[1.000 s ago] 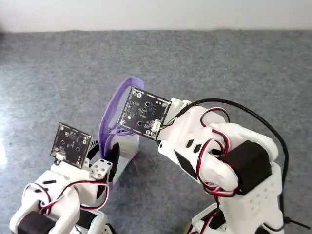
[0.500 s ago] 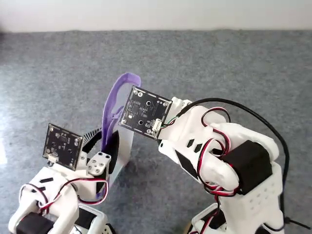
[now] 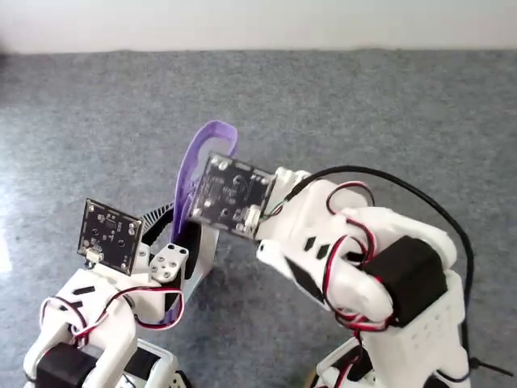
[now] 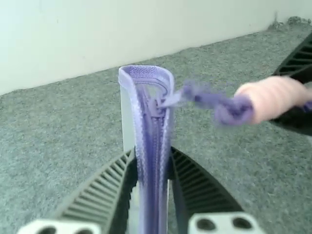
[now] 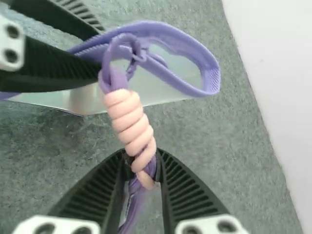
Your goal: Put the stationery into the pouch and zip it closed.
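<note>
A grey, carpet-like table surface (image 3: pixel 388 113) fills the scene and meets a white wall (image 3: pixel 258 24) along its far side. The right arm (image 3: pixel 380 275), white with red and black wires, leans in from the near right. The smaller-looking left arm (image 3: pixel 89 323) rises from the near left. Between them the pouch (image 3: pixel 206 246) stands on edge, silver-sided, with its purple zip edge (image 3: pixel 212 137) uppermost, curving up and away from the arms. The left gripper (image 4: pixel 151 165) is clamped on the near part of that purple edge, one dark ribbed finger pressed against each side of the pouch (image 4: pixel 146 112). The right gripper (image 5: pixel 141 163) has its fingers closed on the lower end of a pink coiled pull (image 5: pixel 129 122), held up off the table beside the pouch (image 5: pixel 146 87). From the coil's other end a short purple cord (image 5: pixel 114 63) runs to the zip's tab (image 4: pixel 168 101), which sits just beyond the left gripper's fingers. In the left wrist view the pink coiled pull (image 4: pixel 273 97) stretches out sideways from the pouch top, with the cord (image 4: pixel 209 100) between them.
</note>
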Robot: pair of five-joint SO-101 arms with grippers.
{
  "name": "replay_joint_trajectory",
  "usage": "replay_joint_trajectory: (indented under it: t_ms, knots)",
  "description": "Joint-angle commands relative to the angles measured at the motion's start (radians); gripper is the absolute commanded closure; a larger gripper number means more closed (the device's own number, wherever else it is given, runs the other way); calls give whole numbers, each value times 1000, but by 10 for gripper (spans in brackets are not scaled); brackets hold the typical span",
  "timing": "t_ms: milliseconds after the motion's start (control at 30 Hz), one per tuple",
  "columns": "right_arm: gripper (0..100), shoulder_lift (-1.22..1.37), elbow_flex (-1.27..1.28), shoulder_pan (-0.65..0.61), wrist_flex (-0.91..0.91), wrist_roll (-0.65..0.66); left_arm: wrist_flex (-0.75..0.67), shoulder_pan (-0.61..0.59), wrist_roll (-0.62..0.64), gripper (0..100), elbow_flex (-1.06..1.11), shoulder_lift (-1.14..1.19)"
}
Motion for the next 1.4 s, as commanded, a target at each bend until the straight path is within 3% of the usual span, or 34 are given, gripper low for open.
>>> replay_joint_trajectory:
  t_ms: [0,133,333,600,1000,1233,1367]
  knots:
    - [990,-41,-48,-50,35,-5,-37,-9,-11,858,-19,-9]
    - [990,-45,-48,-53,36,-5,-31,-11,49,784,-21,-9]
    - [990,-48,-48,-53,38,-5,-29,-11,55,784,-13,-9]
    - [990,-39,-48,85,-22,41,14,-9,-14,943,-19,-9]
    - [990,33,-48,203,-211,66,21,-8,-9,951,-21,-9]
    - [990,38,-48,179,-222,69,21,-9,23,811,-18,-9]
    - [990,36,-48,176,-222,69,21,-9,35,799,-12,-9]
